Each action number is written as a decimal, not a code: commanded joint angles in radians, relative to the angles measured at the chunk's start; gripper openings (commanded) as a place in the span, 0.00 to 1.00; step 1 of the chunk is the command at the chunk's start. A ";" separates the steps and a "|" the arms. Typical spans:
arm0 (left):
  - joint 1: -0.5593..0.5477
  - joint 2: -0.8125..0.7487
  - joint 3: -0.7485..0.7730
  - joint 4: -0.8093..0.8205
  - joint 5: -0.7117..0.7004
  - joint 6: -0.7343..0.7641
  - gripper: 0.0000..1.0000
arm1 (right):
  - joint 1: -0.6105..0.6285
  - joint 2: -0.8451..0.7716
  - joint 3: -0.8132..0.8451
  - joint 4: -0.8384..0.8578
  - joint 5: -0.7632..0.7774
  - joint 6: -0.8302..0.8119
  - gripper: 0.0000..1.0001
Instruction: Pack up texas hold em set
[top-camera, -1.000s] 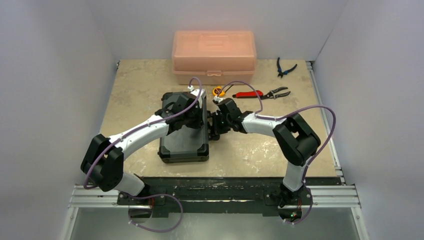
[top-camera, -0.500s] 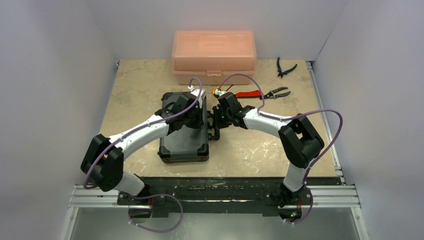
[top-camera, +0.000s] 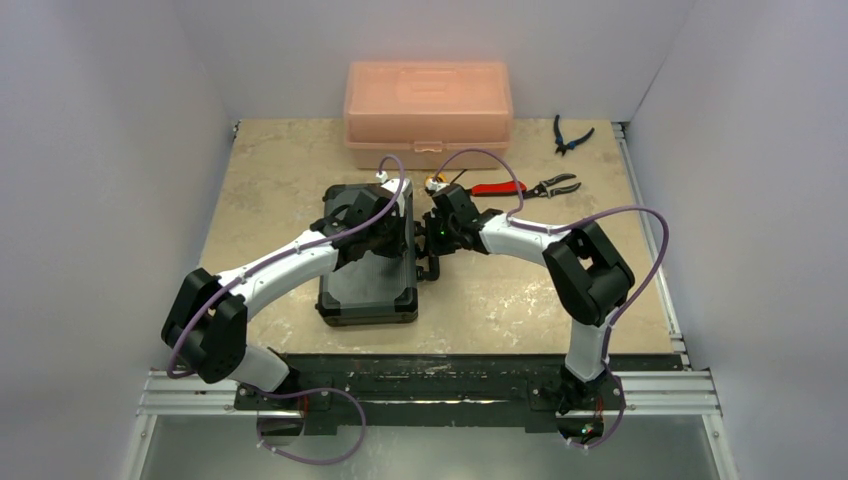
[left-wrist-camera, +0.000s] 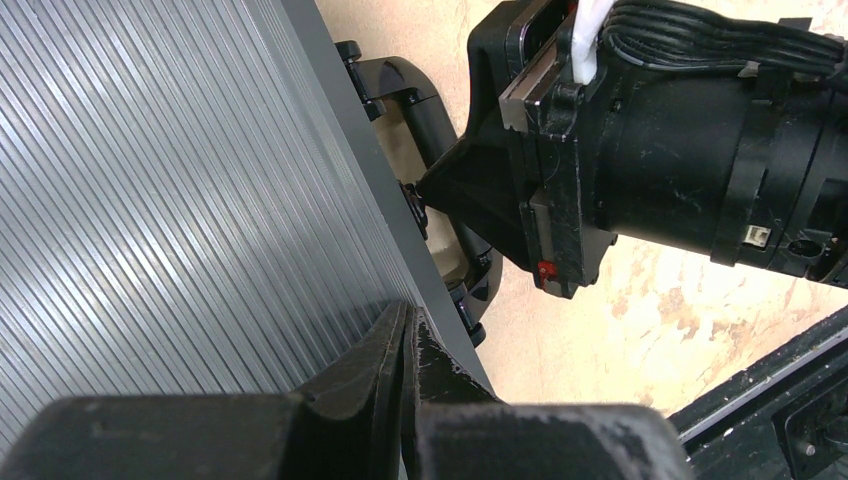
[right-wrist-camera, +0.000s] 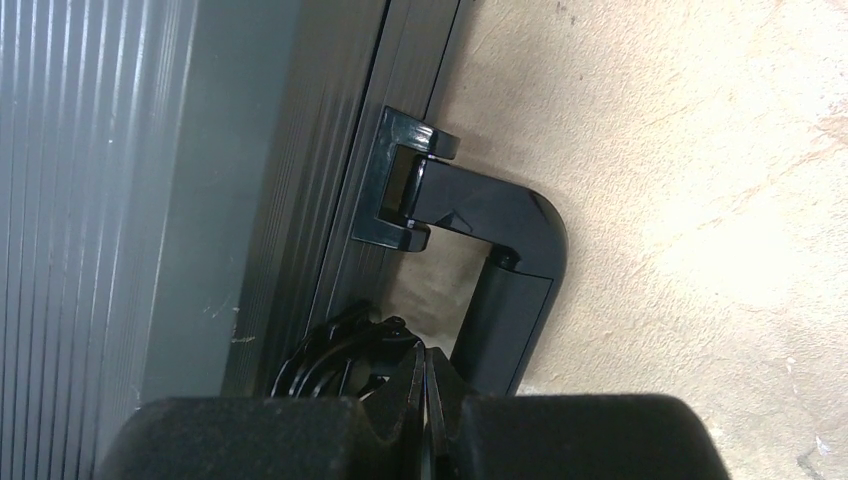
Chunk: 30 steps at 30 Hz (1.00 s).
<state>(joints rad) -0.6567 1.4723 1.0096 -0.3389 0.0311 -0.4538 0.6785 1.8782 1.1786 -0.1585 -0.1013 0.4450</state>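
The texas hold em set's black case (top-camera: 365, 285) lies closed on the table, its ribbed grey lid (left-wrist-camera: 150, 200) facing up; the chips, cards and dice are hidden. My left gripper (top-camera: 395, 238) is shut, its tips (left-wrist-camera: 408, 320) resting on the lid near the right edge. My right gripper (top-camera: 428, 245) is shut beside the case's right side. In the right wrist view its tips (right-wrist-camera: 424, 360) touch a black latch (right-wrist-camera: 345, 350), just left of the case's handle (right-wrist-camera: 505, 260). The handle (left-wrist-camera: 440, 130) lies flat on the table.
A translucent orange plastic box (top-camera: 428, 112) stands at the back. Red-handled pliers (top-camera: 520, 186) and a small yellow object (top-camera: 436, 182) lie behind the right wrist. Blue-handled pliers (top-camera: 568, 135) lie at the back right. White walls close in both sides.
The right wrist has shifted slightly left and toward the back along the case's handle side, and its elbow has swung. The left arm and the case have not moved.
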 joint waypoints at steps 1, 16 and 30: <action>-0.041 0.045 -0.048 -0.097 0.091 -0.020 0.00 | 0.007 0.011 -0.026 0.045 -0.018 -0.004 0.05; -0.043 0.005 -0.058 -0.115 0.061 -0.018 0.00 | 0.009 -0.010 -0.077 0.069 -0.016 -0.006 0.12; -0.043 -0.219 -0.029 -0.214 -0.028 0.048 0.44 | 0.010 -0.247 -0.041 -0.007 0.072 -0.033 0.44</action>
<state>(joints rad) -0.7002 1.3533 0.9829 -0.4988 0.0216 -0.4400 0.6880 1.7367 1.1152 -0.1482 -0.0715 0.4362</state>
